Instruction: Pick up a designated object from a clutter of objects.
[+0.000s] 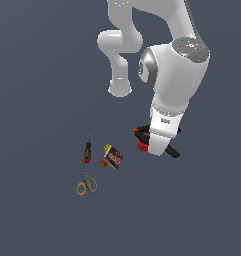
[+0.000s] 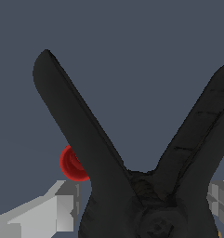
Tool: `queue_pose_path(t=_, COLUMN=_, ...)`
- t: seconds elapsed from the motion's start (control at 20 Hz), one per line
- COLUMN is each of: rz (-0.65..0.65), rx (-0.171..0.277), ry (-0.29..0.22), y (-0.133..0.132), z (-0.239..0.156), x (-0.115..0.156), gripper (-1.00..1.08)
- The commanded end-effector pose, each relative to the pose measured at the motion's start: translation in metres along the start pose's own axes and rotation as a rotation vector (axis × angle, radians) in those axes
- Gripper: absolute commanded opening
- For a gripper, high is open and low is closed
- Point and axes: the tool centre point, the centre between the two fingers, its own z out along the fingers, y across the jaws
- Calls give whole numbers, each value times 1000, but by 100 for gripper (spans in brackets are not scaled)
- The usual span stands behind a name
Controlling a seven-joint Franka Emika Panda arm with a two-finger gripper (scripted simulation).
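Observation:
The black spring clamp [image 2: 132, 186] fills the wrist view, its two handles splayed in a V. My gripper [image 2: 143, 204] straddles its pivot, with a grey finger [image 2: 57, 209] against one side and the other finger [image 2: 220, 200] against the opposite side. It looks shut on the clamp. In the exterior view the hand [image 1: 162, 130] sits low over the clamp and hides most of it. One black handle [image 1: 173, 151] pokes out toward that view's right. The small red cup [image 1: 141, 145] stands right beside the clamp.
Further toward the exterior view's left lie the red printed box [image 1: 113, 158], a tiny red-green piece [image 1: 102, 163], the red-and-black screwdriver [image 1: 87, 149] and the yellow-handled scissors [image 1: 85, 181]. The red cup [image 2: 72, 163] shows behind a clamp handle.

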Motion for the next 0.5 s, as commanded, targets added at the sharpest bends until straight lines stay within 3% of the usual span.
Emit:
queue_pose_path(t=0.0, rz=0, rx=-1, ry=2, y=-7, z=-27, x=-7, gripper=-100)
queue_pose_path(t=0.45, rz=-1, rx=0, ry=4, y=-30, z=-117, x=-32, gripper=-100)
